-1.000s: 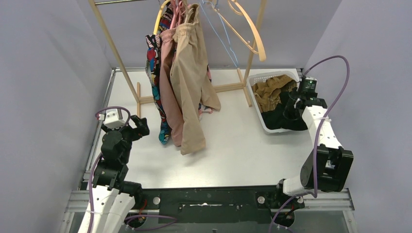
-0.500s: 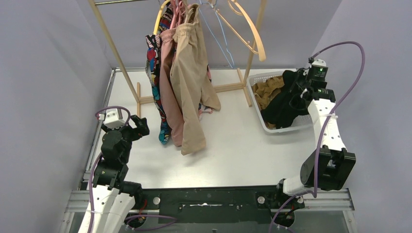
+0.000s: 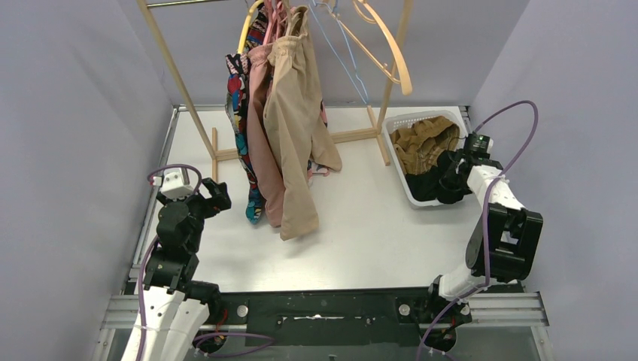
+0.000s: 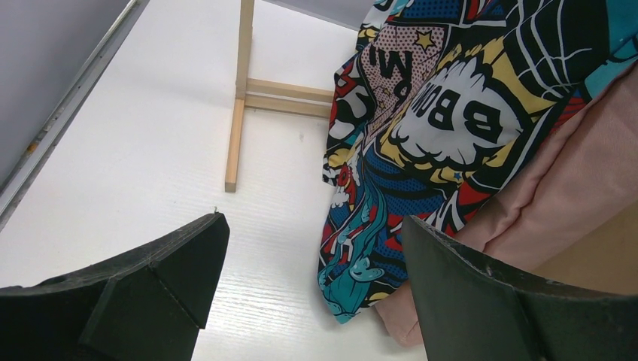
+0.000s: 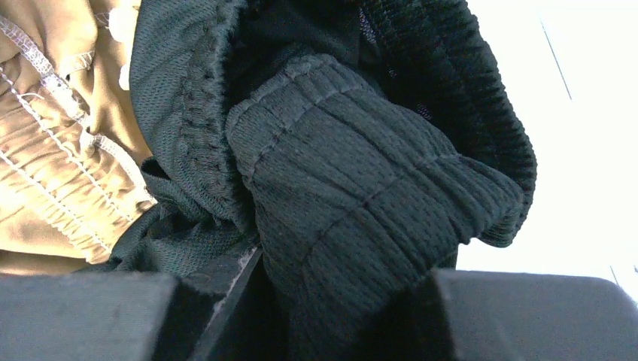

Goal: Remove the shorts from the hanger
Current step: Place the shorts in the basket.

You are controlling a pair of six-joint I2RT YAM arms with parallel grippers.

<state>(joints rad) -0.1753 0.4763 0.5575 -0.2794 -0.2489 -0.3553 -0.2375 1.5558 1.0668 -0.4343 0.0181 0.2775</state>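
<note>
Beige shorts, dusty pink shorts and comic-print shorts hang from hangers on the wooden rack. My left gripper stands open low beside them; in the left wrist view the comic-print hem and pink cloth lie just past the open left gripper, untouched. My right gripper is down in the white basket, shut on the black shorts, whose ribbed waistband bunches between the jaws of that right gripper. Mustard-brown shorts lie beside them.
An empty wooden hanger and a blue wire hanger dangle at the rack's right end. The rack's wooden foot rests on the white table left of the hanging clothes. Grey walls close in on both sides.
Half a second ago the right gripper held the black shorts raised above the basket; it has come back down into the basket's near side with them. The left arm has not moved.
</note>
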